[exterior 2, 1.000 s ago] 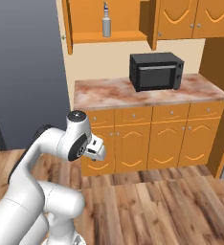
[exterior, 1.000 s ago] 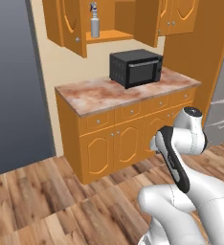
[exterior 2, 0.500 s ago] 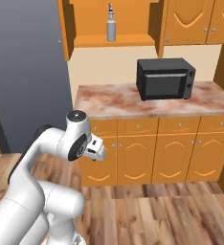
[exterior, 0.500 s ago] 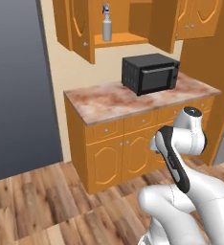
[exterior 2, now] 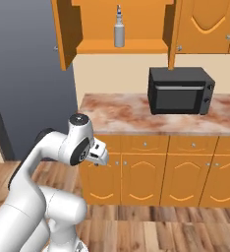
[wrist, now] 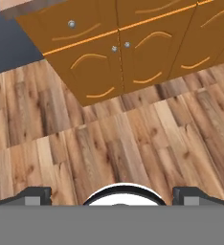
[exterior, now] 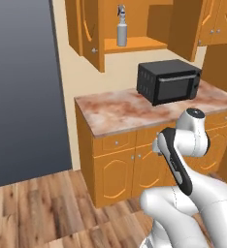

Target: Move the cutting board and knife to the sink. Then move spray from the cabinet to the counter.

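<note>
The spray stands upright on the inner shelf of the open cabinet, near the shelf's left half, its nozzle at the top. Below it the counter carries a black microwave toward the right; the marbled stretch left of the microwave is bare. No cutting board, knife or sink appears in these views, so the state of the 1st half of the task cannot be read here. Judged from the robot facing the open cabinet, the 2nd half looks to be the step in hand, and it is not yet done: the bottle is on the shelf, not on the counter.

The gripper hangs low in front of the base cabinets, pointing down at the wooden floor; its 2 fingertips stand wide apart with nothing between them. The arm is folded close to the base. The spray is high above the gripper and beyond the counter's edge, well apart from it.
</note>
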{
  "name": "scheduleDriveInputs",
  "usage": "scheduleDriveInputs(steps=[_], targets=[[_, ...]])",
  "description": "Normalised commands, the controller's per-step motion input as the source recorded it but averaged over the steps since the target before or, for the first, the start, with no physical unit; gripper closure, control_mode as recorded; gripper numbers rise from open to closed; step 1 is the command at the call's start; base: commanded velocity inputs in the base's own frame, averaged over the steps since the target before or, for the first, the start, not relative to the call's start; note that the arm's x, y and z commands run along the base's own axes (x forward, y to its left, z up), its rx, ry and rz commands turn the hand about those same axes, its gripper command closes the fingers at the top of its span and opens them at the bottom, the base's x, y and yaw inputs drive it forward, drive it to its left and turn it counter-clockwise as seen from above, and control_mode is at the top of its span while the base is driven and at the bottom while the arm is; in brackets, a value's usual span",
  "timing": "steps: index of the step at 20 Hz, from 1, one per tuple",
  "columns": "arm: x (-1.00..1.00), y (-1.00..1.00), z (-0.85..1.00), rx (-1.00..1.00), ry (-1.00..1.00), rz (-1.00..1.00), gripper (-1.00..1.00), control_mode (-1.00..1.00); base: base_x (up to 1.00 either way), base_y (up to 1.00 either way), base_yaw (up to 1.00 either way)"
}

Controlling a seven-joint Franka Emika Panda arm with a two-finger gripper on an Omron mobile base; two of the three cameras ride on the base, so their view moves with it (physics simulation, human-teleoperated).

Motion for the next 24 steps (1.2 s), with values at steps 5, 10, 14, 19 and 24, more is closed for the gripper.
scheduleDriveInputs(steps=[5,10,14,19,24], targets=[[0.0,0.0,0.0,0.0,0.0,0.0,-1.0,1.0,0.55,-0.32,0.25],[0.0,0.0,0.0,0.0,0.0,0.0,-1.0,1.0,0.53,-0.34,0.24],[0.0,0.0,0.0,0.0,0.0,0.0,-1.0,1.0,0.47,-0.43,0.17],[0.0,0.0,0.0,0.0,0.0,0.0,-1.0,1.0,0.46,-0.48,0.08],[0.0,0.0,0.0,0.0,0.0,0.0,-1.0,1.0,0.49,-0.39,0.11]])
